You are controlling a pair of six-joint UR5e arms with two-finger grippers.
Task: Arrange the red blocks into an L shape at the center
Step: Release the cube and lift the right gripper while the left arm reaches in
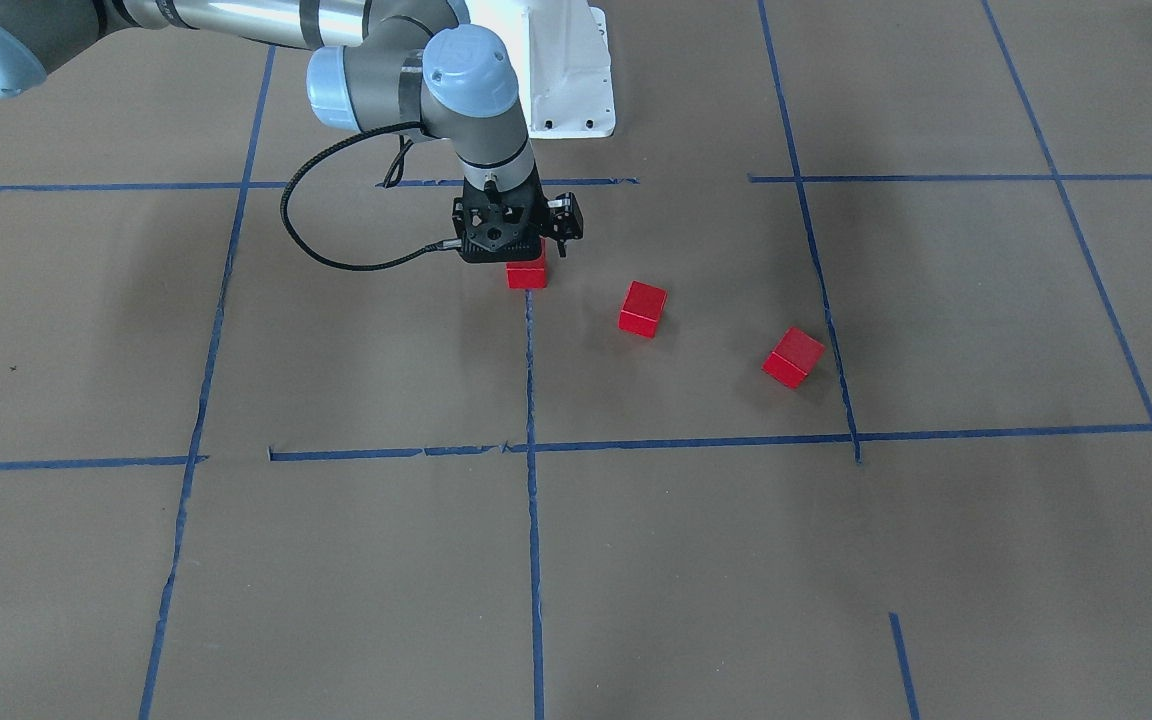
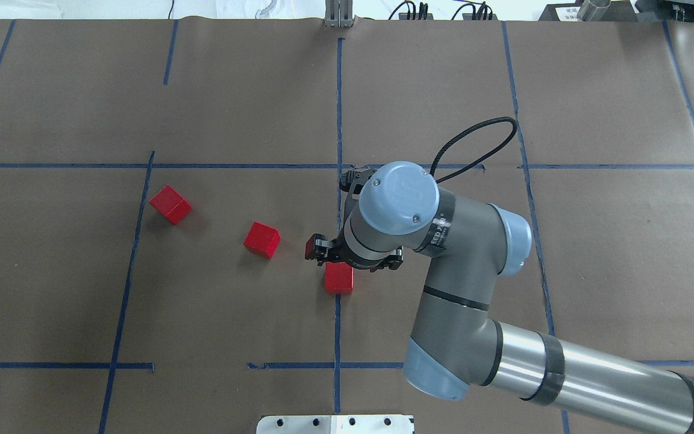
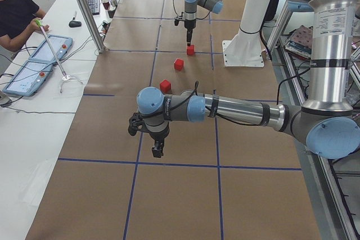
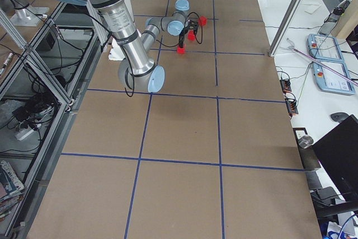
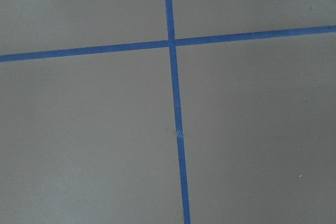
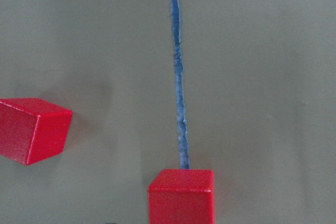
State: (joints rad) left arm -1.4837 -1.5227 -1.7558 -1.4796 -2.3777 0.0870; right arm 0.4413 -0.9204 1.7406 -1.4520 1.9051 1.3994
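Nearest block: first red block [image 6: 181, 196] fills the bottom middle of the right wrist view, flat on the paper, with a blue tape line [image 6: 179, 77] running up the frame from its top edge.
Center: brown paper patch [image 1: 386, 350] in the middle of the front-facing view; the first block sits on the tape line in the patch's upper half.
Second red block [image 1: 643, 308]: right of and slightly below the first, near it but apart, turned a little.
Third red block [image 1: 793, 357]: further right and lower, just beside the patch's right tape border, turned at an angle.
Formation: no two blocks touch; they lie in a loose diagonal row.
Right tool [image 1: 514, 252]: points straight down directly over the first block, its black body covering the block's upper part. It is spread, not pinching.
Left tool [image 3: 157, 150]: centre-left of the left side view, over bare tabletop [image 3: 185, 195], well apart from the blocks. I cannot tell whether it is spread or pressed together.
Left wrist view: only a tape crossing [image 5: 171, 43] on paper.
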